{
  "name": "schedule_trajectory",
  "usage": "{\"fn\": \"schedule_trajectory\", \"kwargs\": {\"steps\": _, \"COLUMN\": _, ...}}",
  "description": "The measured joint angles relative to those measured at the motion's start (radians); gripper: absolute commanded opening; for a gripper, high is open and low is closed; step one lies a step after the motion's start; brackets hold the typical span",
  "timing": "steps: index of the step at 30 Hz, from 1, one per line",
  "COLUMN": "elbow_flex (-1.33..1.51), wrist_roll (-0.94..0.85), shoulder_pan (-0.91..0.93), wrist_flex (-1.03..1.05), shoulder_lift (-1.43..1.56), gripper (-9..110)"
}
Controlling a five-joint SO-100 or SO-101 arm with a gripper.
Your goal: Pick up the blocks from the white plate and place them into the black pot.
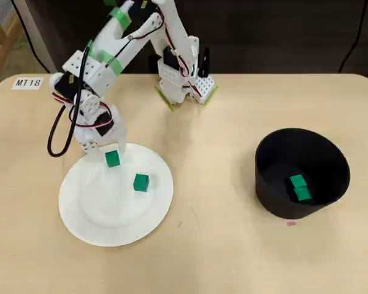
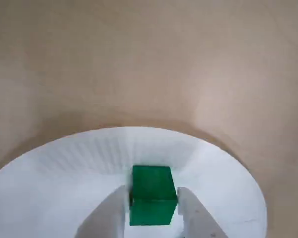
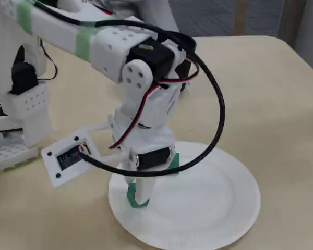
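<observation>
On the counter sits a round white plate with a shallow ribbed rim, and well off to its right in the overhead view stands the matte black pot, upright with tall tapered walls. Two bright green blocks remain on the plate: one near its upper edge, sitting right between the jaws in the wrist view, and another just beside it toward the plate's middle, resting free. Two more green blocks lie touching at the bottom of the pot.
</observation>
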Motion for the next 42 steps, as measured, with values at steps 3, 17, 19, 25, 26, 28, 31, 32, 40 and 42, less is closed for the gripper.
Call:
{"fn": "schedule_trajectory", "kwargs": {"steps": 3, "elbow_flex": -0.003, "wrist_roll": 0.0, "shoulder_pan": 0.002, "wrist_flex": -0.018, "shoulder_lift": -0.017, "gripper": 0}}
{"fn": "schedule_trajectory", "kwargs": {"steps": 17, "elbow_flex": -0.051, "wrist_roll": -0.066, "shoulder_pan": -0.015, "wrist_flex": -0.054, "shoulder_lift": 0.018, "gripper": -2}}
{"fn": "schedule_trajectory", "kwargs": {"steps": 19, "elbow_flex": -0.066, "wrist_roll": -0.072, "shoulder_pan": -0.034, "wrist_flex": -0.054, "shoulder_lift": 0.075, "gripper": -2}}
{"fn": "schedule_trajectory", "kwargs": {"steps": 25, "elbow_flex": -0.179, "wrist_roll": -0.175, "shoulder_pan": -0.158, "wrist_flex": -0.063, "shoulder_lift": 0.198, "gripper": -2}}
{"fn": "schedule_trajectory", "kwargs": {"steps": 26, "elbow_flex": -0.195, "wrist_roll": -0.206, "shoulder_pan": -0.189, "wrist_flex": -0.072, "shoulder_lift": 0.219, "gripper": -2}}
{"fn": "schedule_trajectory", "kwargs": {"steps": 28, "elbow_flex": -0.207, "wrist_roll": -0.267, "shoulder_pan": -0.252, "wrist_flex": -0.089, "shoulder_lift": 0.265, "gripper": -2}}
{"fn": "schedule_trajectory", "kwargs": {"steps": 31, "elbow_flex": -0.212, "wrist_roll": -0.371, "shoulder_pan": -0.356, "wrist_flex": -0.13, "shoulder_lift": 0.344, "gripper": -2}}
{"fn": "schedule_trajectory", "kwargs": {"steps": 32, "elbow_flex": -0.213, "wrist_roll": -0.403, "shoulder_pan": -0.397, "wrist_flex": -0.146, "shoulder_lift": 0.371, "gripper": -2}}
{"fn": "schedule_trajectory", "kwargs": {"steps": 40, "elbow_flex": -0.213, "wrist_roll": -0.552, "shoulder_pan": -0.805, "wrist_flex": -0.232, "shoulder_lift": 0.479, "gripper": -2}}
{"fn": "schedule_trajectory", "kwargs": {"steps": 42, "elbow_flex": -0.213, "wrist_roll": -0.589, "shoulder_pan": -0.905, "wrist_flex": -0.25, "shoulder_lift": 0.485, "gripper": -2}}
